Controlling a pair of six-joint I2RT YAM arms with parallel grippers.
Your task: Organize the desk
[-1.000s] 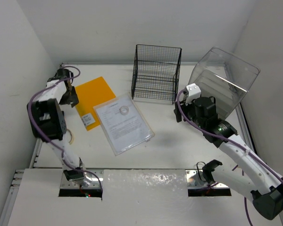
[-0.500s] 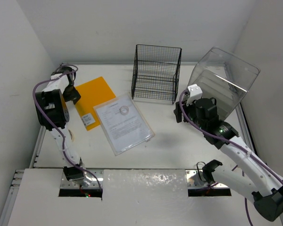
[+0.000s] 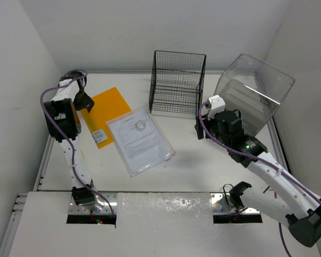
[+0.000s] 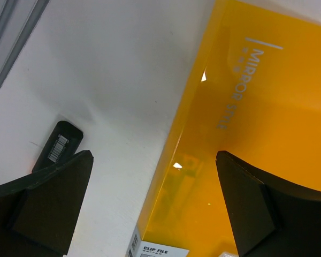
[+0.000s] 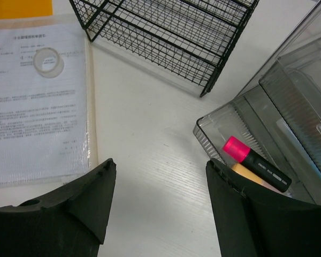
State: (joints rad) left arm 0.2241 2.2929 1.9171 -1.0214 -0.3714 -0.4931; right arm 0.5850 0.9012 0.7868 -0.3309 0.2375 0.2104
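Hovering left claw point(image 4: 153, 160), fingers wide apart, straddles the edge of the orange folder point(image 4: 246, 134). Right claw point(image 5: 160, 163) apart, empty, above desk point(image 5: 150, 134); pink marker point(image 5: 255, 163) to its right.

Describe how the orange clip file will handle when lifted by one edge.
The orange clip file looks thin and lies flat, so it is probably light and will likely sag if lifted by one edge. Its glossy cover shows bright glints, so it may slip.
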